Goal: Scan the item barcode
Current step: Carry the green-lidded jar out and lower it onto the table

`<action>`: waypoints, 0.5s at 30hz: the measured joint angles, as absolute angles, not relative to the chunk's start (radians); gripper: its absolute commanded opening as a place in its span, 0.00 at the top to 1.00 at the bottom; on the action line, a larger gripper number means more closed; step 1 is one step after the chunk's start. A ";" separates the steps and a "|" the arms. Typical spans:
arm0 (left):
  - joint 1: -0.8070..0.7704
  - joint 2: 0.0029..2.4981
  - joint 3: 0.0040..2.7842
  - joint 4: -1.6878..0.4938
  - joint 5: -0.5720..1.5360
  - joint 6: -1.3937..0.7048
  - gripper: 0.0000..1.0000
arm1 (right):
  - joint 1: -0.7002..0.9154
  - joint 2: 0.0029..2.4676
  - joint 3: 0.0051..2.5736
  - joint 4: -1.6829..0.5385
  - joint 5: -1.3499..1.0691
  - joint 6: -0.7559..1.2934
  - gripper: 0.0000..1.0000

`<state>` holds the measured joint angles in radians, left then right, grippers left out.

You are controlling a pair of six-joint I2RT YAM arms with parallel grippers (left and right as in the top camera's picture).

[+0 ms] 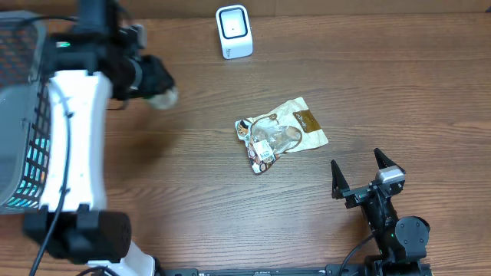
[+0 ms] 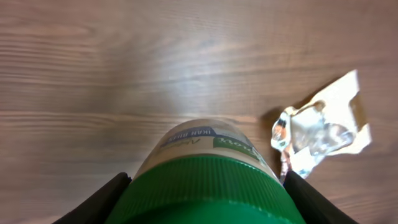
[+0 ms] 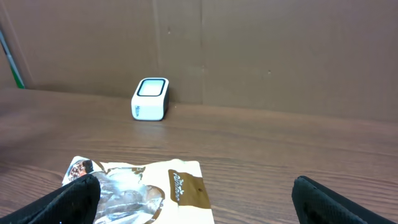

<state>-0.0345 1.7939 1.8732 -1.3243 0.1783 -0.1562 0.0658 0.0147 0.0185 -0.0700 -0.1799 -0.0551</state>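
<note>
My left gripper [image 1: 157,84] is shut on a jar with a green ribbed lid [image 2: 202,180] and a pale label; its black fingers [image 2: 102,202] press on either side of the lid. In the overhead view only the jar's pale end [image 1: 164,97] shows past the gripper, above the table at the back left. No barcode shows on it. The white scanner [image 1: 234,31] stands at the table's back edge, right of the jar, and shows in the right wrist view too [image 3: 151,98]. My right gripper [image 1: 357,162] sits open and empty near the front right.
A crumpled snack packet [image 1: 280,134], cream and brown with a clear window, lies mid-table between the two arms, and also shows in both wrist views [image 2: 323,130] [image 3: 143,186]. A mesh basket [image 1: 19,115] stands at the far left. A cardboard wall [image 3: 249,50] backs the table.
</note>
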 measured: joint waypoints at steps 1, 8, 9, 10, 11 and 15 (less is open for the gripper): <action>-0.057 1.808 1.832 -1.295 0.171 -0.159 0.47 | 0.066 0.015 0.019 -0.071 -0.180 -0.055 0.00; -0.153 1.883 1.642 -1.150 0.123 -0.187 0.47 | 0.066 0.015 0.019 -0.071 -0.179 -0.055 0.00; -0.163 1.891 1.617 -1.128 0.120 -0.189 0.47 | 0.066 0.015 0.019 -0.070 -0.180 -0.055 0.00; -0.172 1.902 1.593 -1.111 0.117 -0.193 0.47 | 0.066 0.015 0.019 -0.071 -0.180 -0.055 0.00; -0.178 1.909 1.571 -1.090 0.115 -0.197 0.47 | 0.066 0.015 0.019 -0.070 -0.180 -0.055 0.00; -0.197 1.930 1.486 -1.007 0.108 -0.212 0.44 | 0.066 0.015 0.019 -0.070 -0.180 -0.055 0.00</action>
<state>-0.1970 1.9305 1.4860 -1.0069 0.1078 -0.2115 0.0658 0.0147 0.0185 -0.0704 -0.1799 -0.0547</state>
